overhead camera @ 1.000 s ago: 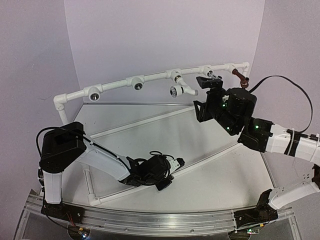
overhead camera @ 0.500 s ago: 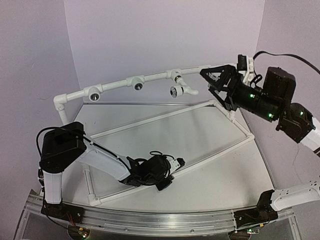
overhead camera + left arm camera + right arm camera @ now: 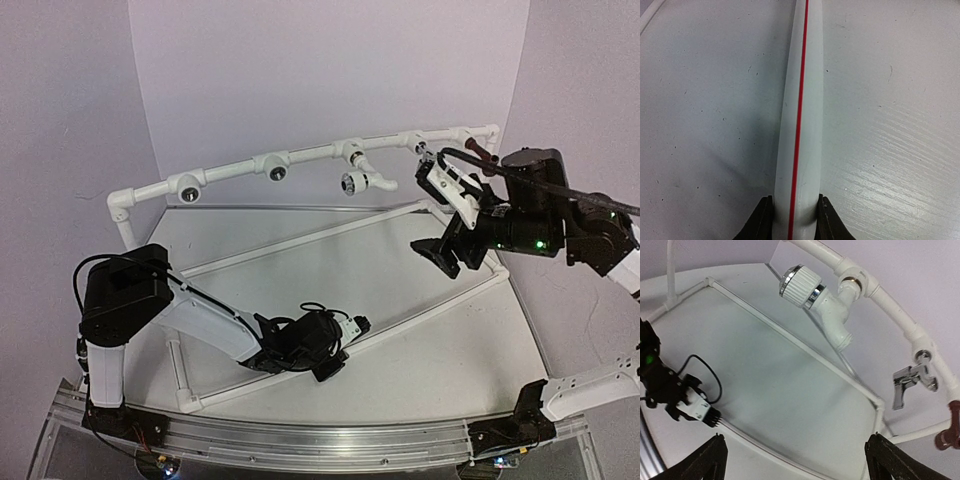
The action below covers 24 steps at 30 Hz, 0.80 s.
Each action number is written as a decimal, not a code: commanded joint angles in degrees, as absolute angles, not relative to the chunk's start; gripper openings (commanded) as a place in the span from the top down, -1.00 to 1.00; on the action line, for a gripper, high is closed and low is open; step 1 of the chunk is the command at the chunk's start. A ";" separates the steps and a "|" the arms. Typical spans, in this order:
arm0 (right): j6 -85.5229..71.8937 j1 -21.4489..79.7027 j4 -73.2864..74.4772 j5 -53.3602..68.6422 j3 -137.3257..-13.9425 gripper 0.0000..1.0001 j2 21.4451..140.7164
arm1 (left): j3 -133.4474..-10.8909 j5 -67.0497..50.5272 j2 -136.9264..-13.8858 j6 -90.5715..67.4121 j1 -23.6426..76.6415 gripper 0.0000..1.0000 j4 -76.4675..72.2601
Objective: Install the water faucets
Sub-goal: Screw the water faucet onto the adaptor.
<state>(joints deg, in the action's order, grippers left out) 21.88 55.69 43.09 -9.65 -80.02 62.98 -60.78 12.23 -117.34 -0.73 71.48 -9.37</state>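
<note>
Three water faucets hang on the white pipe frame [image 3: 230, 170] at the back. The white faucet [image 3: 362, 182] [image 3: 820, 297] sits mid-frame, the silver faucet [image 3: 420, 147] [image 3: 910, 382] further right, and the red-brown faucet [image 3: 481, 152] [image 3: 950, 432] near the right end. My right gripper [image 3: 441, 215] [image 3: 797, 462] hovers in front of the frame's right end, open wide and holding nothing. My left gripper [image 3: 335, 350] [image 3: 794, 220] lies low on the table, shut on a white pipe with a red stripe [image 3: 801, 100].
Two tee sockets [image 3: 188, 185] [image 3: 277, 168] with dark holes face forward on the frame's left half. Thin white pipes [image 3: 300, 240] run diagonally across the grey table. Purple walls close the back and sides.
The right arm swung up and right to in front of the silver and red-brown faucets, then dropped lower in front of the frame's right end. Its jaws stayed open. The left arm has not moved.
</note>
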 commanded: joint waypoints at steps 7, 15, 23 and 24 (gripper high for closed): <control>78.72 67.21 -1.30 -41.36 -64.21 -0.95 63.10 | -56.55 9.08 -126.91 -9.49 72.00 1.00 7.56; 100.41 67.98 -26.74 -41.00 -57.86 -0.77 67.61 | -56.08 9.09 -126.67 -9.72 72.01 1.00 7.47; 104.19 67.95 -27.72 -39.67 -59.15 -0.65 72.06 | -56.06 9.30 -126.65 -9.93 72.03 1.00 7.39; 103.97 67.94 -27.16 -39.79 -59.45 -0.63 72.54 | -56.01 9.27 -126.63 -9.94 72.04 1.00 7.38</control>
<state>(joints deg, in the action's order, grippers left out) 100.75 67.59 -23.37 -39.18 -57.84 70.53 -61.06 12.23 -117.40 -1.13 71.55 -9.04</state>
